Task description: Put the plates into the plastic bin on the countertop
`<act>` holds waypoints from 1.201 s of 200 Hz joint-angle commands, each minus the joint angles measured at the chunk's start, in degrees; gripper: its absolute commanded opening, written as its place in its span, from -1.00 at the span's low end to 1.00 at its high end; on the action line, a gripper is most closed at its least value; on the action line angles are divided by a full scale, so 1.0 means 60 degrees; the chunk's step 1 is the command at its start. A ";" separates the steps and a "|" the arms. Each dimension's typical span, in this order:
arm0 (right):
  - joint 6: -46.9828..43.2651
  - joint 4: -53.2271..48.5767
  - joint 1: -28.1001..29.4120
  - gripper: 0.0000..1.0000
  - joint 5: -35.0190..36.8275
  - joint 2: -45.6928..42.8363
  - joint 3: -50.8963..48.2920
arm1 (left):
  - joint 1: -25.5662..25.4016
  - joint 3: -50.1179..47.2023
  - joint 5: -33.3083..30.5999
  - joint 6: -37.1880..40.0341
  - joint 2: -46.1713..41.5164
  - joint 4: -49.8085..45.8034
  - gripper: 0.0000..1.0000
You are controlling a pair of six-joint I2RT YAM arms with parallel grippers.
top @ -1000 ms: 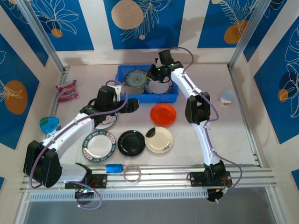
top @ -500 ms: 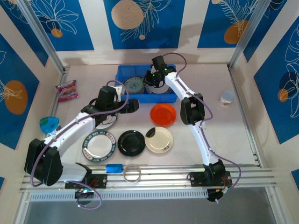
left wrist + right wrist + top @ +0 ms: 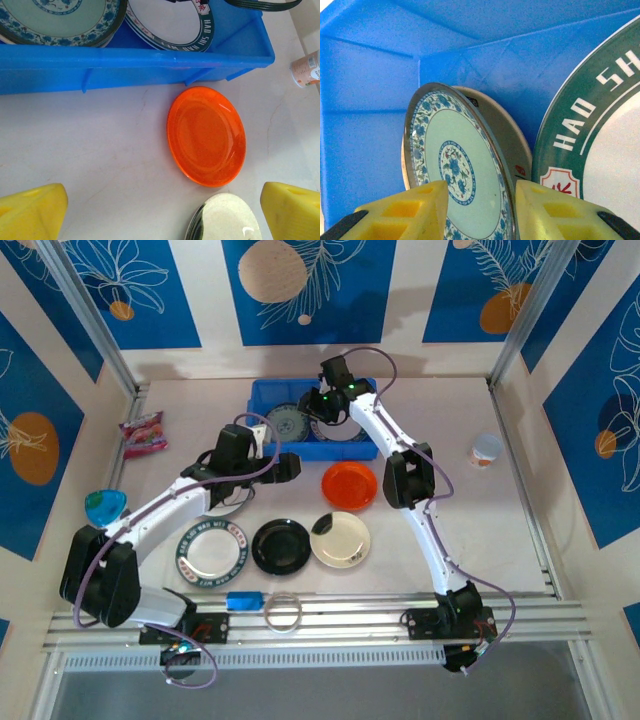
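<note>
Right gripper (image 3: 480, 192) sat released astride teal plate (image 3: 455, 165) in blue bin (image 3: 365, 100), plate's lower edge cut off; left gripper (image 3: 162, 202) hung spread, empty.

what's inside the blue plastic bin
The blue plastic bin holds a teal floral round plate overlapping a cream plate, beside a white plate with a green lettered rim. The cream one is mostly covered; whatever lies beneath them is hidden.

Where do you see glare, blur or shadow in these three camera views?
Top external: even, diffuse light, soft shadows, faint glints on the black plate. Left wrist: broad sheen on the orange plate, a bright reflection on the cream plate, edges sharp. Right wrist: the teal patterned plate is crisp, and the blue bin behind it looks grainy.
</note>
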 commanded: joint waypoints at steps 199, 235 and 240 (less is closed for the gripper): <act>-0.1935 0.0804 -0.0511 -0.25 0.0825 -0.5202 -0.3763 | 0.0080 0.0140 0.0575 0.0024 0.0888 0.0949 0.98; -0.1735 0.2108 -0.0500 -0.18 0.0528 -0.7996 -0.7429 | 0.0080 0.0174 0.0687 0.0012 0.1193 0.1224 0.98; -0.1728 0.2199 -0.0467 -0.15 0.0570 -0.8327 -0.7870 | 0.0080 0.0208 0.0739 0.0019 0.1257 0.1233 0.98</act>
